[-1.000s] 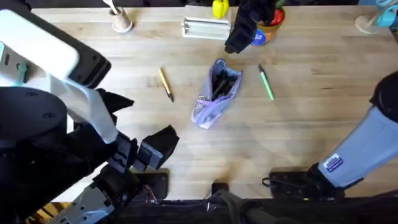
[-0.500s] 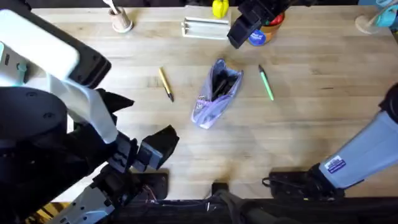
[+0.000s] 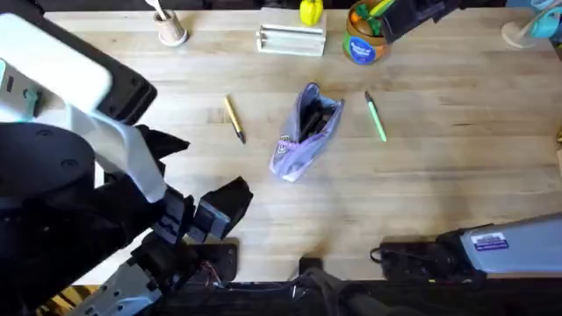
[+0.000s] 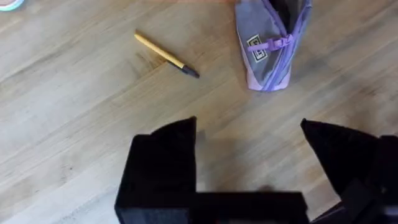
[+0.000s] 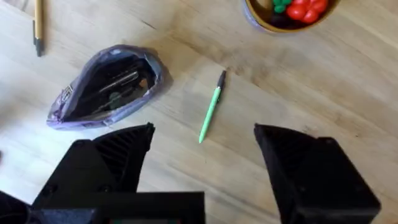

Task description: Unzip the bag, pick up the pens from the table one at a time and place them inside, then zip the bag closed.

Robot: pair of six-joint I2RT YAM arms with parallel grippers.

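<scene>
We see the small translucent lavender pencil pouch lying near the middle of the light wooden butcher-block table, its zipper open and its mouth gaping so that dark contents show inside. The thin yellow-tan pen with a dark tip lies on the wood to the pouch's left, apart from it, and the thin light green pen lies to its right, also apart; both are untouched.

Our left arm is folded low at the near left, large and dark under the overhead camera. Its left gripper hangs above bare wood with its black fingers spread wide and nothing between them; the yellow pen and the pouch's labelled end lie beyond it.

Our right arm stretches from its base at the near right far out toward the back edge. Its right gripper is raised above the table, fingers parted and empty, well beyond the green pen. A round blue-and-orange tub of toy food stands at the back.
</scene>
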